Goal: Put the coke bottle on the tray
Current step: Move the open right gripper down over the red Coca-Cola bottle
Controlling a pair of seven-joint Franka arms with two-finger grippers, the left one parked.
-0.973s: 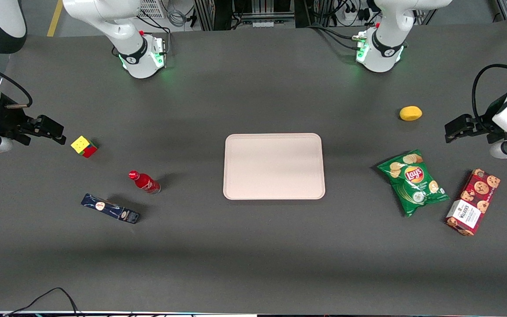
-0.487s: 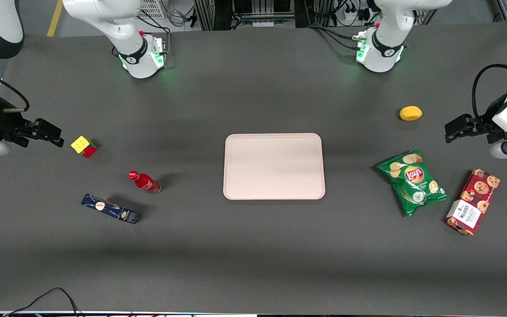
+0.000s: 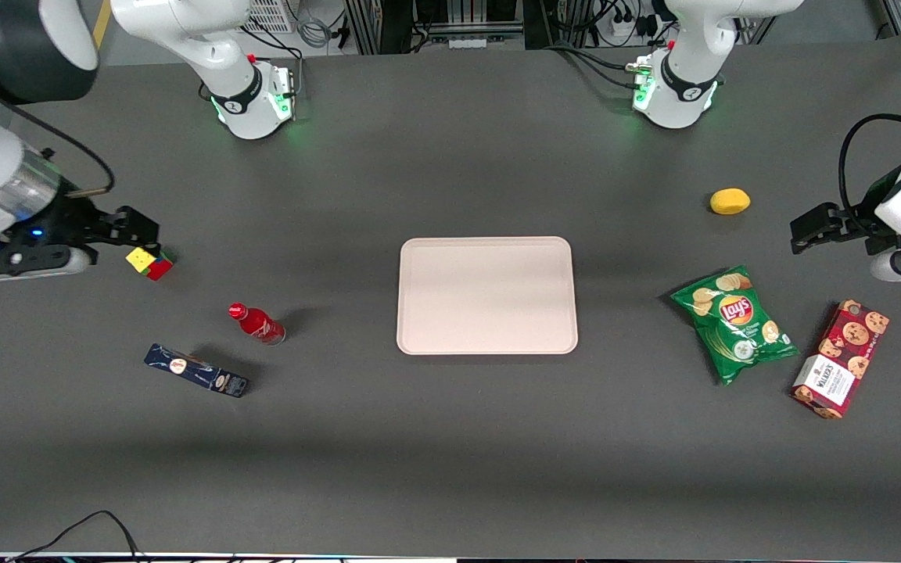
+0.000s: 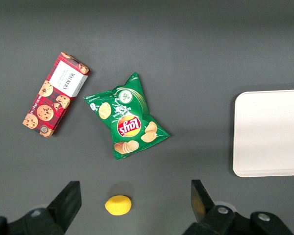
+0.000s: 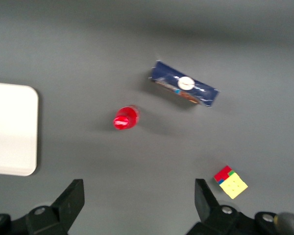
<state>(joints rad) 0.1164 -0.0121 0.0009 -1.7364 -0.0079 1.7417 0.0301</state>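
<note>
Red coke bottle (image 3: 256, 324) (one) off one tray (image 3: 486, 295); gripper (image 3: 136, 230) fingers (image 5: 73, 198) spread.

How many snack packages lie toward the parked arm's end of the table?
2: the green chips bag and the red cookie box beside it. The open gripper hovers near the colour cube.

The right arm reaches high over the working arm's end of the table, its gripper (image 3: 138, 233) (image 5: 139, 203) held level, fingers (image 5: 73, 198) spread wide apart, empty.
</note>
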